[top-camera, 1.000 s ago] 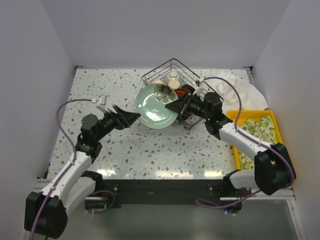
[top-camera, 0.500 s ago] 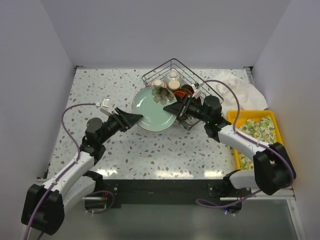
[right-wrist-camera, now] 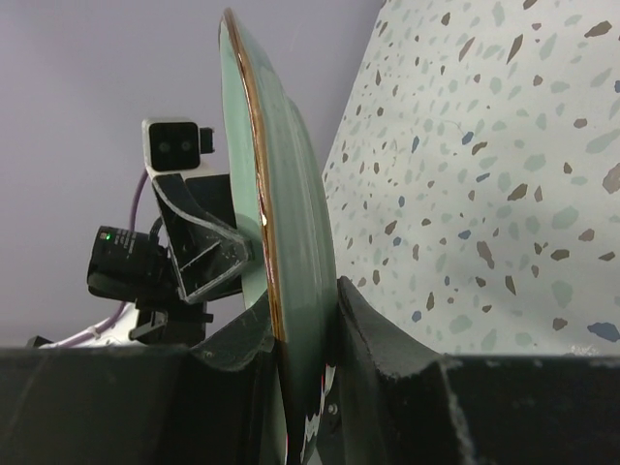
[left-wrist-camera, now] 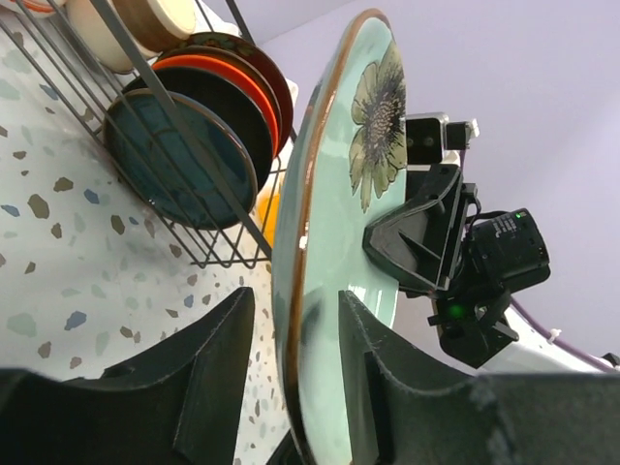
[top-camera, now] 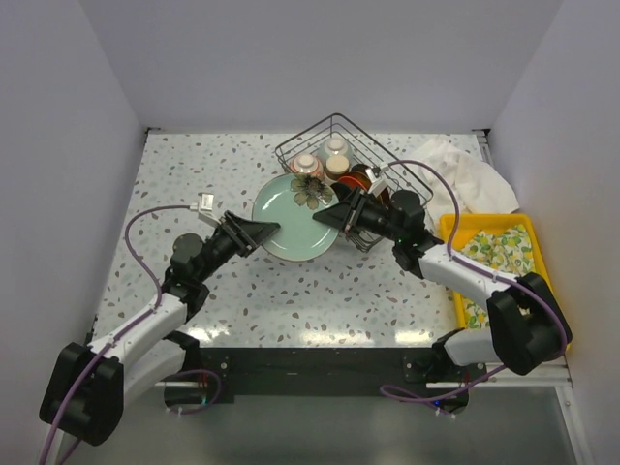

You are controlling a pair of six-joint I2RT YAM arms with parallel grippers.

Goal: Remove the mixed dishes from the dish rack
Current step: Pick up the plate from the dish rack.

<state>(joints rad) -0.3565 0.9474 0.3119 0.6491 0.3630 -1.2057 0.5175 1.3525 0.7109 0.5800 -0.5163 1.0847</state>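
Note:
A pale teal plate [top-camera: 295, 228] with a brown flower print hangs above the table, left of the dish rack [top-camera: 387, 174]. My right gripper [top-camera: 329, 215] is shut on its right rim, and the right wrist view shows the plate [right-wrist-camera: 281, 213] edge-on, pinched in that gripper [right-wrist-camera: 300, 305]. My left gripper [top-camera: 266, 231] straddles the left rim. In the left wrist view one finger [left-wrist-camera: 208, 358] stands clear of the plate [left-wrist-camera: 339, 242] while the other lies near its face. Dark blue and orange-red plates [left-wrist-camera: 179, 160] and cream cups [top-camera: 335, 147] remain in the rack.
A white cloth [top-camera: 465, 170] is bunched at the back right, beside the rack. A yellow tray [top-camera: 499, 252] with a lemon-print lining lies along the right edge, under the right arm. The speckled table [top-camera: 194, 174] stretches away to the left.
My left gripper has reached right onto the plate's left rim and its jaws have narrowed around it. The right gripper has carried the plate a little to the left.

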